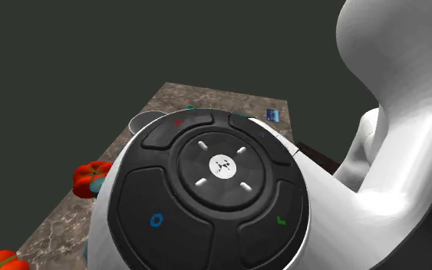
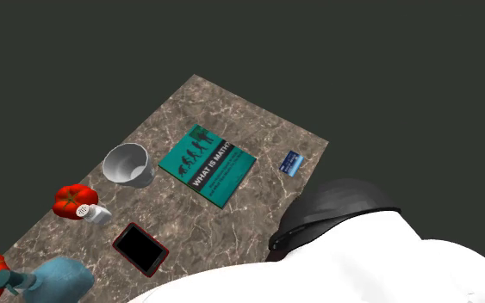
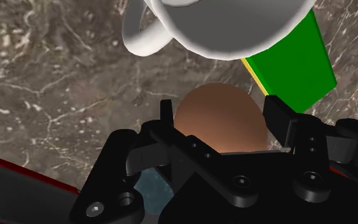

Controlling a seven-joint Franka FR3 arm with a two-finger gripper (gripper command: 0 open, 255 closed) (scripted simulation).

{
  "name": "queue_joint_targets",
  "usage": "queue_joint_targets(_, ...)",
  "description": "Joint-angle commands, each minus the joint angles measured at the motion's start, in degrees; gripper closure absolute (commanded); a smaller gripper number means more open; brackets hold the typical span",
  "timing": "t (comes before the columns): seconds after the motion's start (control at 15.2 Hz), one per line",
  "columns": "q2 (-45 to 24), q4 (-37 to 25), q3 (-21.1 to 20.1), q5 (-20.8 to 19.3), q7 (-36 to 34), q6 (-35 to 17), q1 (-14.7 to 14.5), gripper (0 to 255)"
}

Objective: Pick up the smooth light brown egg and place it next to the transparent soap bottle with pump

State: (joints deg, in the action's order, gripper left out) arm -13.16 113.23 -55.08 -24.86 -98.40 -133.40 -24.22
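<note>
1. Transport looks to be the step in hand. The all-black two-finger end effector (image 3: 222,107) has its fingers closed on the smooth light brown egg (image 3: 219,127), one finger against each flank. The pickup therefore seems done, and the placing is not yet done.
2. Egg position: it sits between the fingertips, its rounded end pointing away from the wrist, above the brown marbled tabletop (image 3: 56,83). I cannot tell how far it hangs clear of that surface.
3. Neighbours: a white handled mug (image 3: 222,25) and a green-covered flat book (image 3: 295,63) lie just beyond the fingertips. A black phone with a red rim (image 3: 18,184) lies on the opposite side, near the end effector's body.
4. Goal: what I take to be the soap bottle, a pale blue bottle with a pump spout (image 2: 59,280), shows at the second exterior view's lower left. It is near the tabletop's edge and well apart from the mug and book.
5. Next move, as I judge it, calls for carrying the egg past the phone toward the bottle. The egg then has to go down on bare marble just beside the bottle without nudging it. A gentle release matters, since an egg rolls easily.
</note>
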Motion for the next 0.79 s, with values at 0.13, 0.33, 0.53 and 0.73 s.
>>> queue_joint_targets(0.13,-2.1,1.1,1.5,-3.0,-2.2,-2.2,-1.3,255)
queue_joint_targets(0.33,-2.8,1.5,2.0,-4.0,-2.9,-2.8,-1.7,255)
queue_joint_targets(0.53,-2.8,1.5,2.0,-4.0,-2.9,-2.8,-1.7,255)
queue_joint_targets(0.73,-2.8,1.5,2.0,-4.0,-2.9,-2.8,-1.7,255)
